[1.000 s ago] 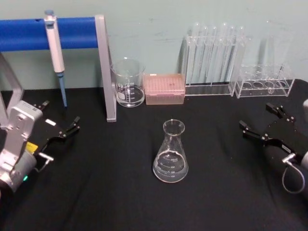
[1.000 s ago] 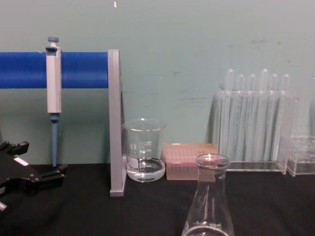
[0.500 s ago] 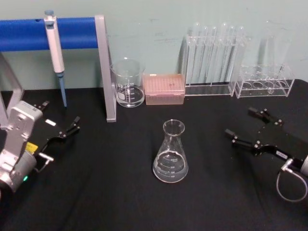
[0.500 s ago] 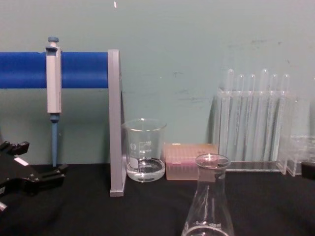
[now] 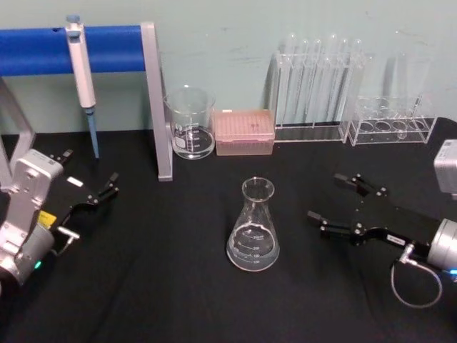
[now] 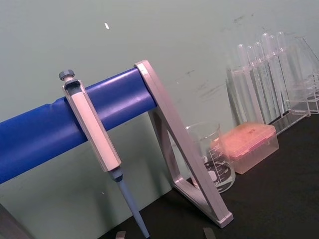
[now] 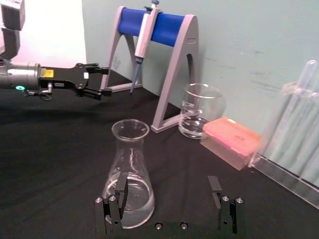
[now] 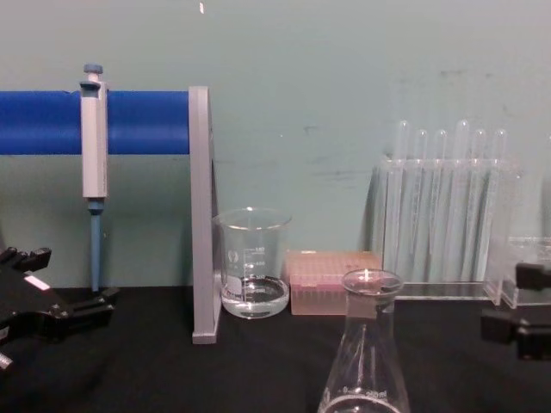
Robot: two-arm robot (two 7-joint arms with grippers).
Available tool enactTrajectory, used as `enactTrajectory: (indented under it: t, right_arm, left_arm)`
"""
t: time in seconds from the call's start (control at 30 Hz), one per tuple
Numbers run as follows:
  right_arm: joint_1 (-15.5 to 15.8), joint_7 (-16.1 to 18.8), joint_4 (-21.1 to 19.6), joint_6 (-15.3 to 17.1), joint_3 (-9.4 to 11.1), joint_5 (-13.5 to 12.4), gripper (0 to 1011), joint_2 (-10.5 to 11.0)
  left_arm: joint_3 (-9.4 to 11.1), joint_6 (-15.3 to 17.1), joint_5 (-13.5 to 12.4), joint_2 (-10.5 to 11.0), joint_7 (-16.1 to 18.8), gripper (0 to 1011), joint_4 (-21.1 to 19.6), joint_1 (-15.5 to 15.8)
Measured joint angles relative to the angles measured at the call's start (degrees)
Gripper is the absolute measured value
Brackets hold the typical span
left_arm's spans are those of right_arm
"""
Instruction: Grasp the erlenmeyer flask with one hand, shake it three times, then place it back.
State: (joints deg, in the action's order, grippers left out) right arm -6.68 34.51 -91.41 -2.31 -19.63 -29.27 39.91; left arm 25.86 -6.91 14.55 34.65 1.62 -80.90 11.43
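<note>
Flask first: the erlenmeyer flask (image 5: 253, 227) stands upright near the middle of the black worktop (image 5: 157, 286), with nothing touching it. I have the right hand (image 5: 325, 197) on the flask's right, its fingers spread wide apart and pointing toward the glass, with a clear gap between fingertips and flask. From the right wrist camera I see the flask ahead of one finger rather than centred between the two. The left hand (image 5: 90, 167) sits parked near the worktop's left edge, fingers also apart, holding nothing. Behind the flask, along the wall, stand a beaker (image 5: 190, 123), a pink tip box (image 5: 244, 131) and a rack of test tubes (image 5: 314, 86).
</note>
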Motion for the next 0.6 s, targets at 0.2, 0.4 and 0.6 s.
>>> enactTrajectory:
  t: [0.2,0.4,0.6]
  right_arm:
    - [-2.21,2.60,2.27,0.27,-1.82,-0.19,1003,-1.32]
    - [-4.93,5.21,4.72,0.42,-4.18,-0.36,1003,-2.70]
    - [-7.68,7.28,7.55,0.61,-6.47,-0.78,1003,-4.22]
  left_arm:
    - [0.00,0.00,0.00,0.00,0.00,1001,0.00,0.00]
    - [0.00,0.00,0.00,0.00,0.00,1001,0.01,0.00]
    - [0.00,0.00,0.00,0.00,0.00,1001,0.00,0.00]
